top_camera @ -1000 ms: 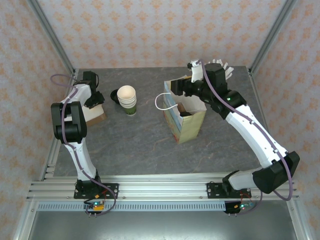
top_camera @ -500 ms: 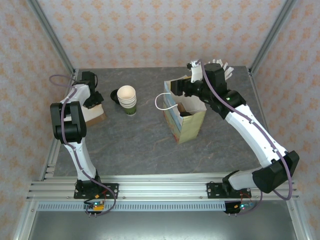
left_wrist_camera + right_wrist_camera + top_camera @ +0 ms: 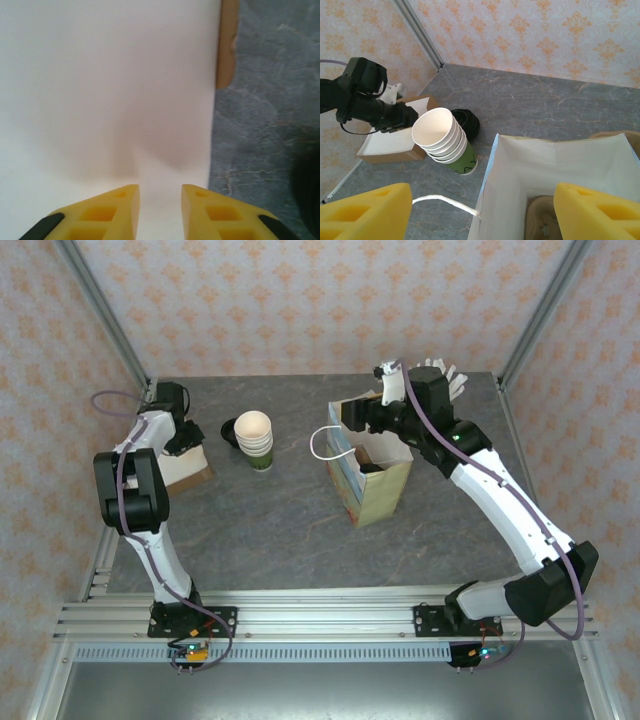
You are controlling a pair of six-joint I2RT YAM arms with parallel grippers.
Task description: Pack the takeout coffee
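A grey stone-patterned desk [image 3: 270, 530] is seen from above, closed in by patterned walls and slanting metal posts at its back corners.

The left claw [image 3: 186, 440] is at the desk's left edge, over a shallow brown box [image 3: 190, 475] lined in white. In its wrist view the yellow fingers [image 3: 112, 210] stand a narrow gap apart with nothing seen between them. The box's brown wall [image 3: 227, 45] ends just beside bare desk.

Right of the box, a pile of black lids [image 3: 230, 432] touches a stack of cream cups [image 3: 256, 435] with green bottoms.

Near the middle stands an open paper bag [image 3: 372, 485], upright, with a white loop handle [image 3: 318, 445] on its left side. The right claw [image 3: 483, 202] hangs above the bag's mouth, its fingers spread wide and gripping nothing. The bag's white rim [image 3: 555, 142] lies between them, and a tan shape lies at the bottom of the bag.

Where the lidded coffee cup is cannot be told.

The widest open room is the front half of the desk, between the bag and the arm bases. A smaller gap separates the cups from the bag.
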